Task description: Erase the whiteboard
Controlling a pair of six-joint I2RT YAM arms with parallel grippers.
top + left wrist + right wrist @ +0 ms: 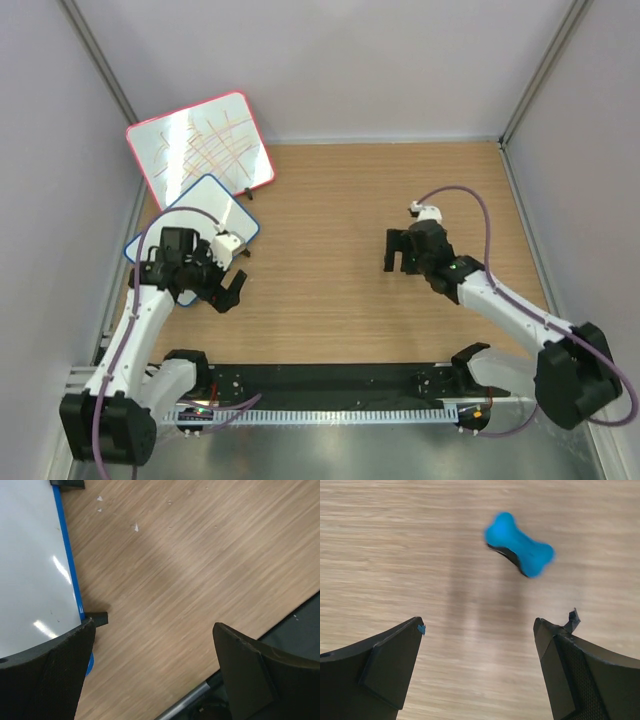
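Note:
The whiteboard (215, 205) is a small white board with a blue frame, lying at the left of the wooden table, partly under my left arm. In the left wrist view its clean-looking surface (30, 570) fills the left side. My left gripper (222, 293) is open and empty, just off the board's near right edge (154, 630). A blue bone-shaped eraser (520, 543) lies on the table ahead of my right gripper (479, 625), which is open and empty above the wood. In the top view the right gripper (400, 262) hides the eraser.
A larger red-framed board (200, 145) with orange scribbles leans at the back left, touching the whiteboard's far corner. Small black feet (100, 618) sit by the blue frame. A black rail (330, 380) runs along the near edge. Grey walls enclose three sides.

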